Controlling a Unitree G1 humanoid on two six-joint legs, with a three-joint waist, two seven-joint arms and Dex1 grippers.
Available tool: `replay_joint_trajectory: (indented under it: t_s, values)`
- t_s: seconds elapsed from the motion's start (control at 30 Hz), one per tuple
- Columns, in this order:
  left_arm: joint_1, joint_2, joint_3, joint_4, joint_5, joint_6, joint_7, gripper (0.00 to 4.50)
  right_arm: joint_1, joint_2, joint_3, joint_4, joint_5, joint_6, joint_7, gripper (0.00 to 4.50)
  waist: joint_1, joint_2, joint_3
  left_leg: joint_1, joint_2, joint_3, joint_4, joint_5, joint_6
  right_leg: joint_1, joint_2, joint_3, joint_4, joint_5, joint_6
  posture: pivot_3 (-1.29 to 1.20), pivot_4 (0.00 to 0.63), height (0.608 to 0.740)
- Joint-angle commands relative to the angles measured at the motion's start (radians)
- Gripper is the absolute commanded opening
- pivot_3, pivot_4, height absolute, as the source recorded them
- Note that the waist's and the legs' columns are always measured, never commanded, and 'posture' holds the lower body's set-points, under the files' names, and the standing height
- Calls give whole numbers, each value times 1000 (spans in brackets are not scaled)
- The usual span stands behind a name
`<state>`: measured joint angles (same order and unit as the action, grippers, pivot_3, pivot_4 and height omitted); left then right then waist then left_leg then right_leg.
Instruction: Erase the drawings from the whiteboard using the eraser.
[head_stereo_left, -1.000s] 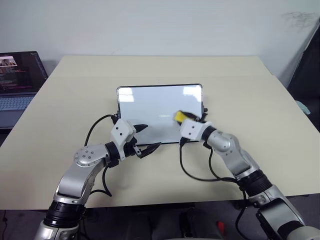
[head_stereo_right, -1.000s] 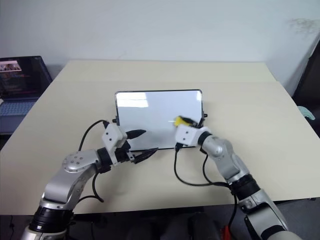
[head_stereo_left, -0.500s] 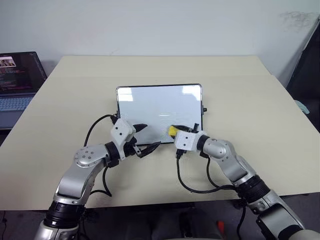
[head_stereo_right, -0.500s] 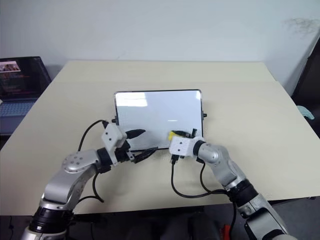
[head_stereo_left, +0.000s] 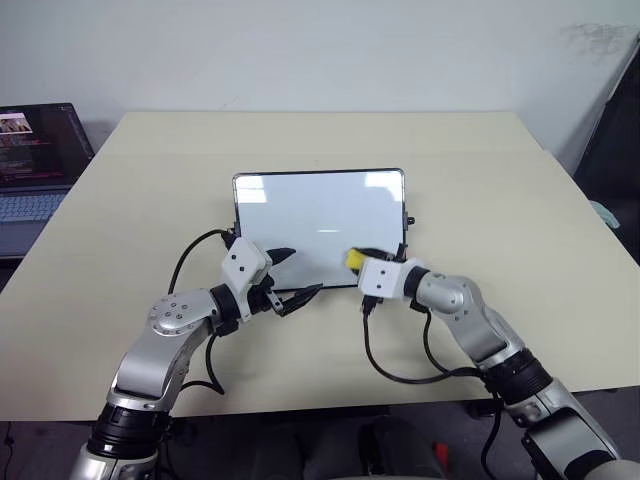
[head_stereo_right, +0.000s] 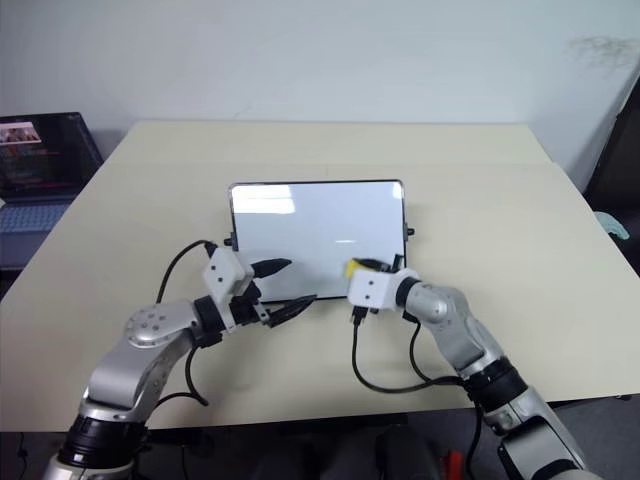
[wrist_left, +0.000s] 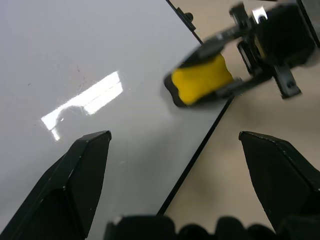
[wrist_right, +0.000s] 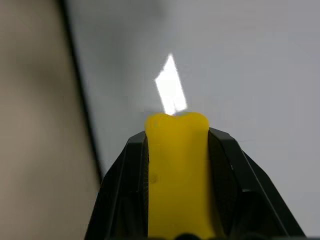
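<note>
soft yellow eraser (wrist_right: 177, 170) squeezed in jaws, glossy whiteboard (head_stereo_left: 300, 215).

My left gripper (head_stereo_left: 297, 272) hangs with its two black fingers spread wide, pointing forward and right, while my right gripper (head_stereo_left: 356, 259) angles leftward with its fingers clamped tight.

Office or lab workroom, by look of it. Plain pale wall (head_stereo_left: 320, 50) ahead of me, bare, one faint scuff high at right. Wide beige table (head_stereo_left: 500, 200) under my arms, seam running across its far part. Open laptop (head_stereo_left: 35, 160) on lower grey surface to my left, screen lit with dark text window. Dark furniture edge (head_stereo_left: 615, 130) at far right; cannot tell what it is.
</note>
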<state>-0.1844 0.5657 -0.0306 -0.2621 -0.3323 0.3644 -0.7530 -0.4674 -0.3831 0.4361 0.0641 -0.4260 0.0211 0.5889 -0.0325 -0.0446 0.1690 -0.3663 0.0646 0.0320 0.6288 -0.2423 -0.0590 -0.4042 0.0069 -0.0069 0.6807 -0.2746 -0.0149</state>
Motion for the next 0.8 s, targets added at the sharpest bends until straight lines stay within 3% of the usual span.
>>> replay_joint_trajectory:
  t_s: [0.03, 0.27, 0.57, 0.8]
  values:
    - [3, 3, 27, -34, -10, -9, 3, 4500, -24, 4, -32, 63, -38, 34, -74, 1300, 0, 0, 0, 0, 0, 0, 0, 0, 0, 0, 0, 0, 0, 0, 0, 0, 150, 740]
    - [6, 5, 29, -34, -9, -9, 3, 4500, -123, 39, -83, 74, -64, -83, -292, 1300, 3, 0, 1, -1, 0, 1, 0, 0, 0, -1, 0, 0, 0, 0, 0, 0, 150, 740]
    - [5, 6, 33, -36, -9, -8, 3, 4500, -62, 33, 5, 79, -55, -31, -105, 1300, 1, 0, 0, -14, 0, 0, 0, -2, -2, -10, 0, -2, -2, -1, 0, 0, 150, 740]
    - [5, 4, 35, -36, -7, -7, 1, 4500, -79, 53, -53, 56, -48, -38, -170, 1300, 3, 0, 0, -13, 0, 0, 1, -1, -1, -9, 0, -2, -1, -1, 0, 0, 150, 740]
